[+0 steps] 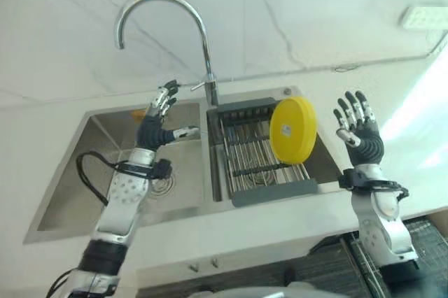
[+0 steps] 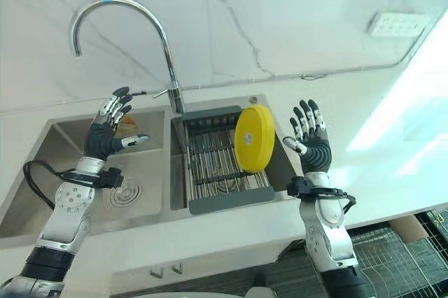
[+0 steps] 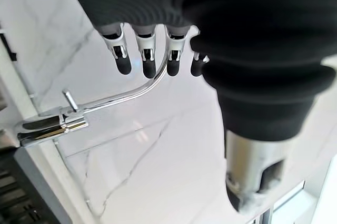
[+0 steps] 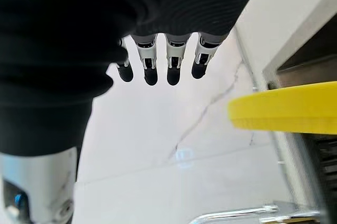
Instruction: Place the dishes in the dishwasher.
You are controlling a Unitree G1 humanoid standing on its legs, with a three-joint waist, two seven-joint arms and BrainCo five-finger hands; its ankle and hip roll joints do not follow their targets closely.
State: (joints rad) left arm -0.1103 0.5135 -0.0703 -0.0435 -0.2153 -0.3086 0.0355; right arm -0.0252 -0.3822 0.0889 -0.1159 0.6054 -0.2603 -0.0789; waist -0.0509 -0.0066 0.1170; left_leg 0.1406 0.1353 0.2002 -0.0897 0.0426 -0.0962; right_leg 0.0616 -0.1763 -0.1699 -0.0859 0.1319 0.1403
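A: status? where's the dish?

B: 1 yellow plate [image 1: 292,130] standing on edge in the dark drying rack [image 1: 269,193], inside the right basin of the sink [image 1: 70,193]; leans slightly, flat face toward the camera, top rim toward the back wall; nothing touching it but the rack.

A: hands?

B: both empty; right hand [image 1: 358,127] raised over the counter [image 1: 280,224] just right of the sink, fingers straight and spread, palm facing left toward the plate; left hand [image 1: 159,117] up over the left basin near the faucet [image 1: 204,53], fingers extended, thumb out to the side, holding nothing; right wrist view confirms straight fingers [image 4: 174,66] with the plate's rim [image 4: 284,107] off to one side, apart from them.

A: which arm takes it?

B: my read: right; plate sits between the 2 hands but clearly nearer the right one, just beside it toward the robot's left and a bit lower; faucet column stands between the left hand and the plate.

A: approach?

B: plate's edge runs roughly front to back in the rack; judgement only: right hand comes in sideways from the right, pinches the upper rim; rack wires may snag the lower rim on lift.
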